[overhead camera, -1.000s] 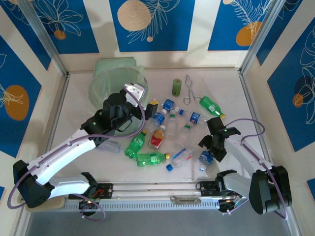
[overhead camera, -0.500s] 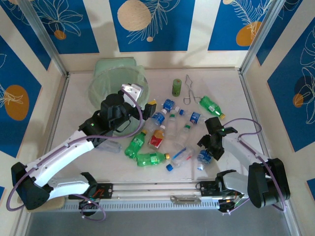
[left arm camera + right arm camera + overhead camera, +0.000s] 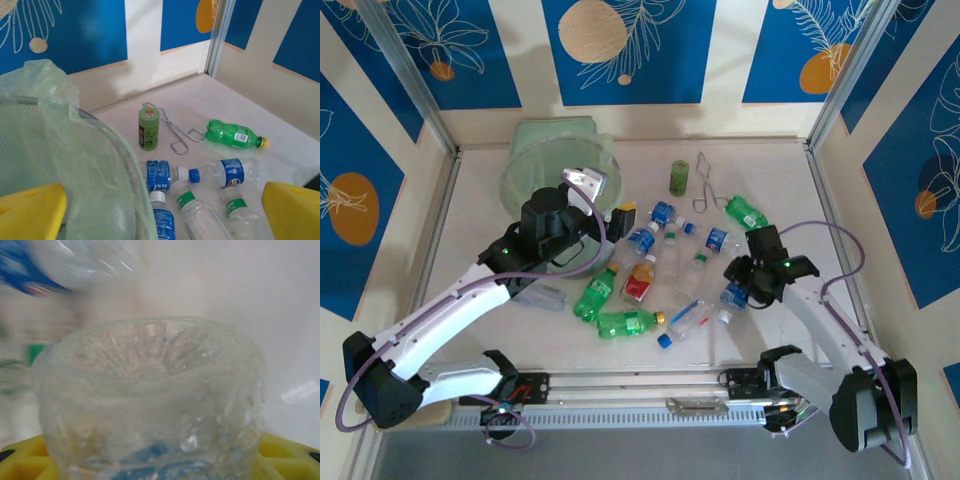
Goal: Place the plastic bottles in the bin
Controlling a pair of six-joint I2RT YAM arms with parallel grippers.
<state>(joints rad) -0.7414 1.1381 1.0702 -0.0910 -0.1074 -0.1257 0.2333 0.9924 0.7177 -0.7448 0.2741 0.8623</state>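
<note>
Evidently the right gripper (image 3: 742, 283) clamps a clear bottle (image 3: 150, 400) for carrying, while the left gripper (image 3: 588, 184) hangs spread and empty beside the bin (image 3: 525, 160).

The bin (image 3: 552, 160) stands in the table's (image 3: 780, 165) far-left corner; the bottles (image 3: 632, 322) lie strewn over the middle, right of the bin; a short cylinder (image 3: 679, 177) stands behind them near the far edge, wire tongs (image 3: 704, 190) just to its right; one bottle (image 3: 733, 297) sits in the right gripper (image 3: 740, 288) at the cluster's right side.
</note>
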